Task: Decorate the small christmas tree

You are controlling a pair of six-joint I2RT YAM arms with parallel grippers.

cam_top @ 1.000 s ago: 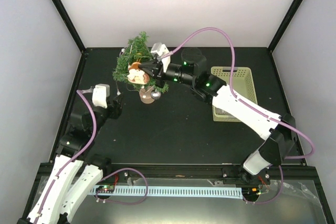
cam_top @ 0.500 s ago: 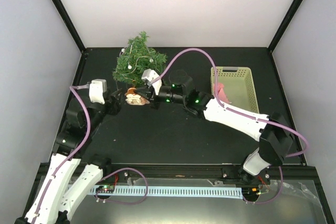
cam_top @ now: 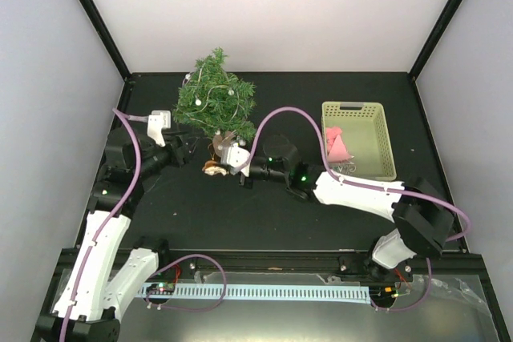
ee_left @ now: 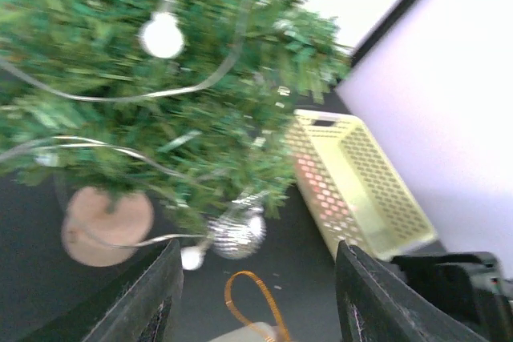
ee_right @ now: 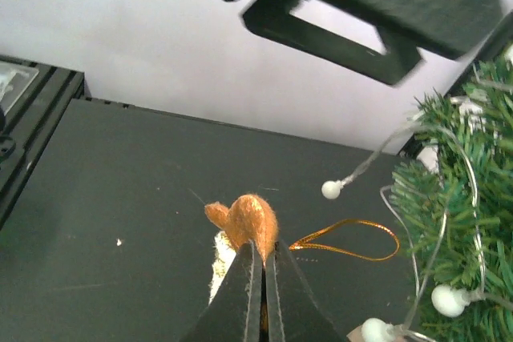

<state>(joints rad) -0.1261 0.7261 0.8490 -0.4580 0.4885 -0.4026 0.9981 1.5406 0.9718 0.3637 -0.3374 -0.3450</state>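
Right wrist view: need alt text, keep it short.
The right gripper pinches a fuzzy orange ornament low over the black table. Its gold loop trails toward the small christmas tree, strung with white beads, at the frame's edge.

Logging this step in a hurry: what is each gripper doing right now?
Left gripper: open, holding nothing.
Right gripper: shut on the orange fuzzy ornament.

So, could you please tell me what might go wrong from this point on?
The right hand pinches the orange ornament by its body, with the gold loop trailing loose, so hooking a branch may fail. The loose light string hangs close by and could snag, tipping the small christmas tree.
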